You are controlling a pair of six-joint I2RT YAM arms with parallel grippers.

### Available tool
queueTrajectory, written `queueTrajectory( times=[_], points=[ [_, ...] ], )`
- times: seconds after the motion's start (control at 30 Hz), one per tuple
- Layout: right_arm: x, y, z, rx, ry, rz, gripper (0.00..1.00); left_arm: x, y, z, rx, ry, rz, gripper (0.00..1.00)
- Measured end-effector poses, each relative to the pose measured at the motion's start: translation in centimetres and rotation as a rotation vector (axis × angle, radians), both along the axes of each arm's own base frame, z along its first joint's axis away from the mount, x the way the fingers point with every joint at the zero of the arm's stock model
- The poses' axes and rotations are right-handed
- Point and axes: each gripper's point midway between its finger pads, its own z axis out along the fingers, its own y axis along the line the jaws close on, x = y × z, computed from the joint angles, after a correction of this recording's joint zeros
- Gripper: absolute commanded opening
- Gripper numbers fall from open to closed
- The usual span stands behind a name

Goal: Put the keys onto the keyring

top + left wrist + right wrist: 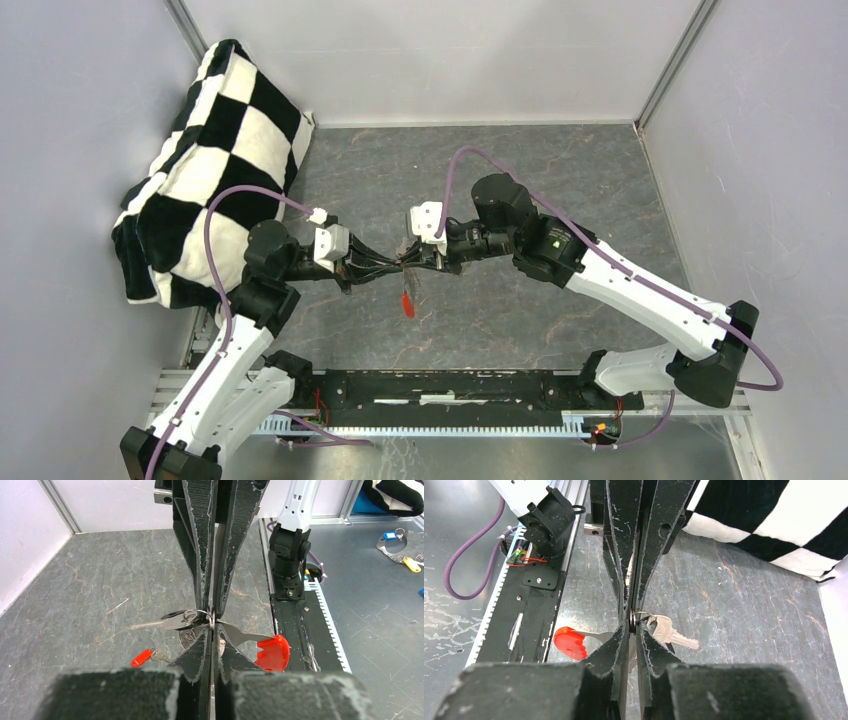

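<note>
A thin metal keyring is pinched between both grippers, which meet tip to tip above the floor. My left gripper is shut on it from the left. My right gripper is shut on it from the right. A red-headed key hangs from the pinch point by its blade. A silver key with a dark head behind it hangs on the ring at the other side.
A small red tag with a small ring lies on the grey floor below the grippers. A black-and-white checkered cushion leans at the back left. The black base rail runs along the near edge.
</note>
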Motion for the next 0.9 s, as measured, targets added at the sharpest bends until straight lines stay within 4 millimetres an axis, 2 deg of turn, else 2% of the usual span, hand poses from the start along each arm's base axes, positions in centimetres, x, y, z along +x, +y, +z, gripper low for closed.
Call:
queueTrajectory(
  times=[0.47, 0.9],
  points=[
    [0.04, 0.21, 0.31, 0.016, 0.000, 0.003, 0.34, 0.01, -0.01, 0.05, -0.001, -0.002, 0.000, 0.02],
    [-0.41, -0.41, 0.39, 0.010, -0.007, 0.010, 0.25, 0.05, -0.01, 0.10, -0.003, -0.005, 0.003, 0.02]
  ],
)
